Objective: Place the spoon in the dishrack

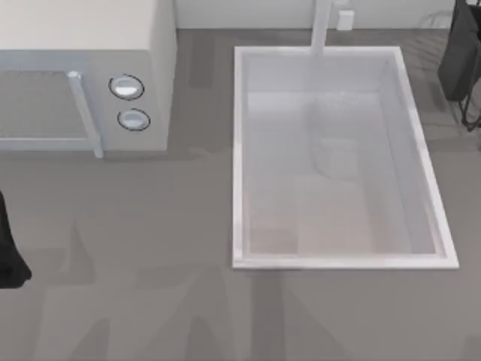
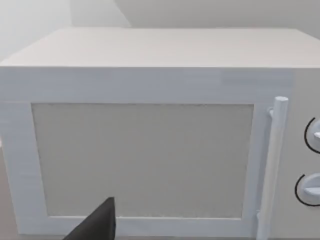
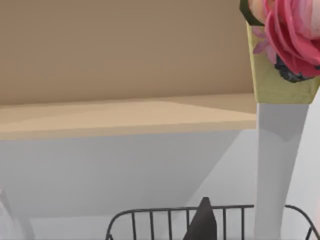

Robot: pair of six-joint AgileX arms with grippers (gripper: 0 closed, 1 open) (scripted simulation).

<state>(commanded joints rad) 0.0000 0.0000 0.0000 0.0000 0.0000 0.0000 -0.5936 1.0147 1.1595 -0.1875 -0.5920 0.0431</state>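
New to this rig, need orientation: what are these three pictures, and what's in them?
It is a simulated kitchen counter worked by two AgileX arms. The top view looks down at a slant: a microwave at the left, a white sink in the middle, and dark wires of the dishrack at the right edge. The left arm sits at the left edge. The left wrist view faces the microwave door; the dark tip is its end effector. The right wrist view looks over the dishrack's rim, with its end effector low in the picture and a flowered object above.
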